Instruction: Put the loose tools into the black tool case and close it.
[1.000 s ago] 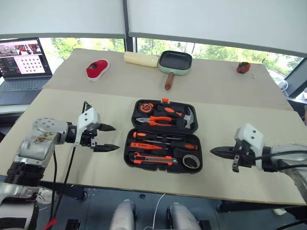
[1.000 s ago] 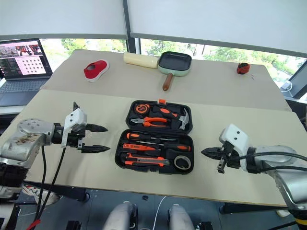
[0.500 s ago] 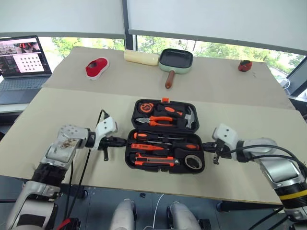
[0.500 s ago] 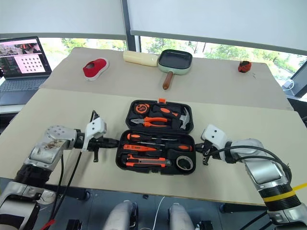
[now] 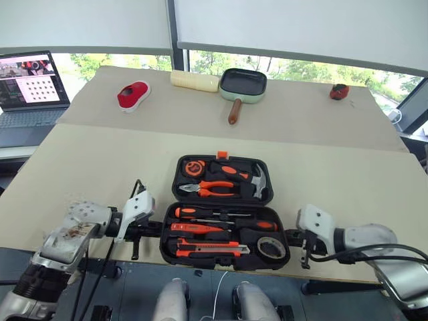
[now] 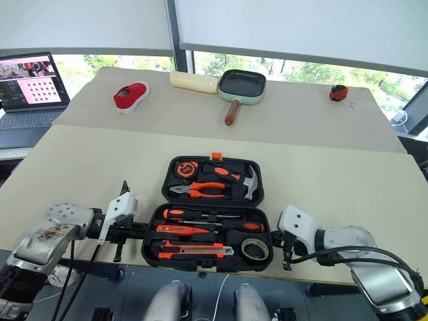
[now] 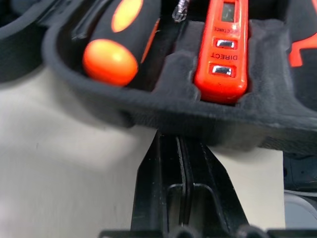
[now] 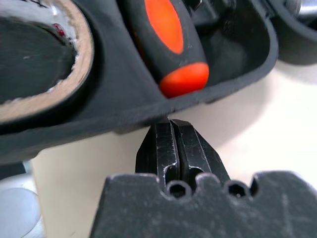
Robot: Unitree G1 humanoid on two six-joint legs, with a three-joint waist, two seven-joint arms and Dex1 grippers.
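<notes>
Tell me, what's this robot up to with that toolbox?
It is packing a black tool case, which lies open on the table with the screwdrivers, knife and tape roll already in its near half. Both pincers are shut, the left pincer at the case's left edge and the right pincer at its right edge, tips under the rim. The lid is not yet closed.
</notes>
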